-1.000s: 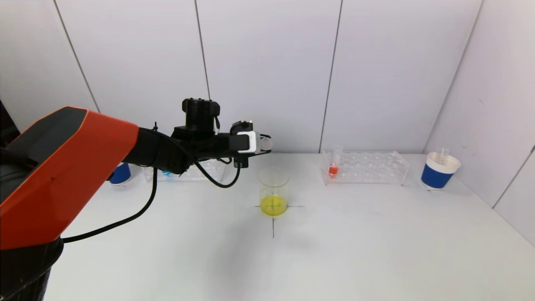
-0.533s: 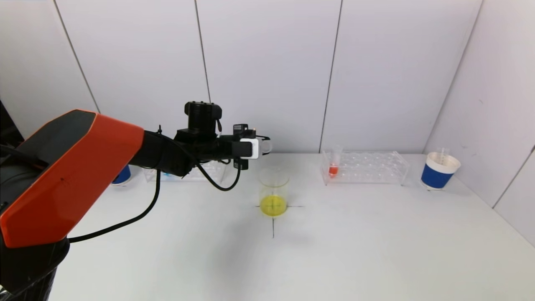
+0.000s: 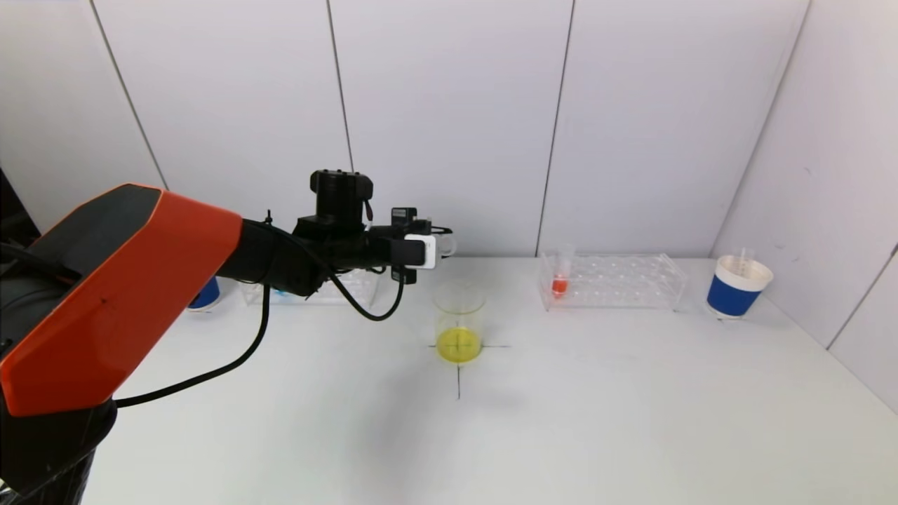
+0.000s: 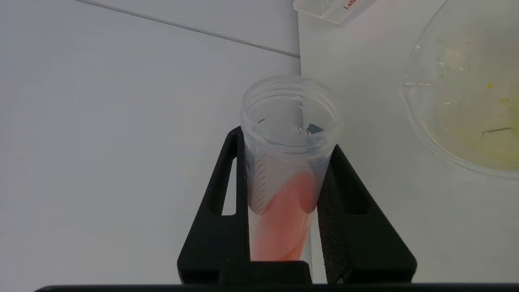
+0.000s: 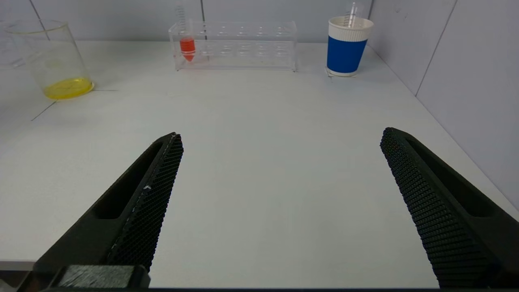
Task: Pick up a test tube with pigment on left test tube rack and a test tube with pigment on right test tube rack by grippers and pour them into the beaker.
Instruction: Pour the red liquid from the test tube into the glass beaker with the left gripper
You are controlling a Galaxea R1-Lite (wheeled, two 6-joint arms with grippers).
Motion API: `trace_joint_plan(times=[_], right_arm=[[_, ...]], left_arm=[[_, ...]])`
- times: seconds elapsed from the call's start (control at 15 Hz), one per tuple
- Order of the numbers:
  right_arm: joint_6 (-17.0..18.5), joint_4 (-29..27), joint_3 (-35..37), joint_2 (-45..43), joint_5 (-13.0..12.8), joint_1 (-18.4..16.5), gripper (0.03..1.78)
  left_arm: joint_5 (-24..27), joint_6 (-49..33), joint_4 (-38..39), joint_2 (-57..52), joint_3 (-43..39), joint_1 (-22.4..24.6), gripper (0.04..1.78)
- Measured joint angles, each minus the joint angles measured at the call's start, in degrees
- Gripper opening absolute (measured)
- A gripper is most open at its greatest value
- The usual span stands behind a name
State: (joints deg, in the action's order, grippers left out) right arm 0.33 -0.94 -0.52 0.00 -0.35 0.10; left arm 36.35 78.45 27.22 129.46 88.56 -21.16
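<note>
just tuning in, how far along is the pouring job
Partly done, it seems. The beaker already holds yellow liquid. In hand: the left end effector grips a tube of red pigment, tipped beside the beaker, pigment not yet out. Left: that pour, then the red tube in the right rack; the right end effector waits open.

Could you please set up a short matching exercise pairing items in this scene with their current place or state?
Items:
1. beaker
2. held test tube
3. right tool
4. blue paper cup

States:
A. open above the bare table
B. gripped in the left tool
C. holds yellow liquid
D. beside the right rack's far end

Pairs: 1-C, 2-B, 3-A, 4-D
</note>
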Motion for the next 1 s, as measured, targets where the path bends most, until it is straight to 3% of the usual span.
trace_joint_plan(times=[1.0], right_arm=[[0.0, 0.0, 0.0, 0.0, 0.0, 0.0, 1.77]], left_arm=[[-0.5, 1.8, 3.2, -0.7, -2.9, -0.5, 0.49]])
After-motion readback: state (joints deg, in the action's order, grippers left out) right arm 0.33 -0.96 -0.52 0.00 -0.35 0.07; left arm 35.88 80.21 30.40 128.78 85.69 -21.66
